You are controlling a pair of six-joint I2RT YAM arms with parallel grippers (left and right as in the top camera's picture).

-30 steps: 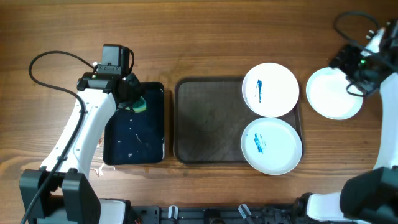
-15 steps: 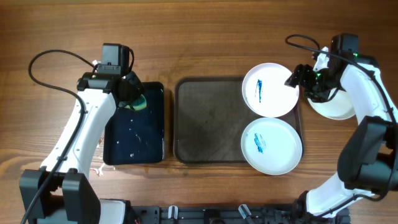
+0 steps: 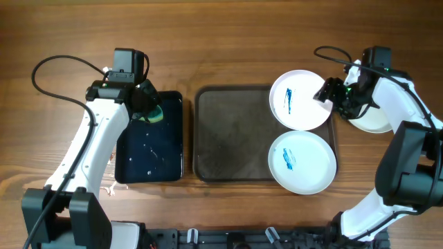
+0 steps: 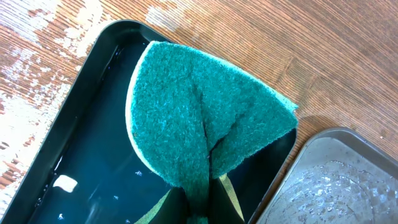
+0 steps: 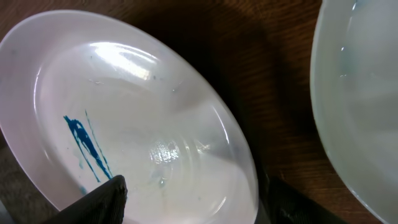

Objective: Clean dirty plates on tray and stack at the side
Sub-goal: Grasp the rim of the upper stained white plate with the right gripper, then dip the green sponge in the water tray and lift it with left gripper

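The dark grey tray (image 3: 232, 138) holds two white plates at its right end: an upper one (image 3: 297, 100) and a lower one (image 3: 302, 162), each with a blue smear. A third white plate (image 3: 379, 121) lies on the table right of the tray, partly hidden by my right arm. My right gripper (image 3: 331, 93) is open at the upper plate's right rim. In the right wrist view (image 5: 193, 199) one finger is over the plate (image 5: 124, 124) and the other is outside its rim. My left gripper (image 3: 147, 107) is shut on a green sponge (image 4: 199, 118) above the black tray.
A smaller glossy black tray (image 3: 149, 149) holding water lies left of the grey tray and also shows in the left wrist view (image 4: 81, 162). The grey tray's wet corner (image 4: 336, 180) lies beside it. Cables run over both arms.
My right arm has moved left, from over the plate on the table to the right rim of the upper plate on the tray. The left arm has not moved.
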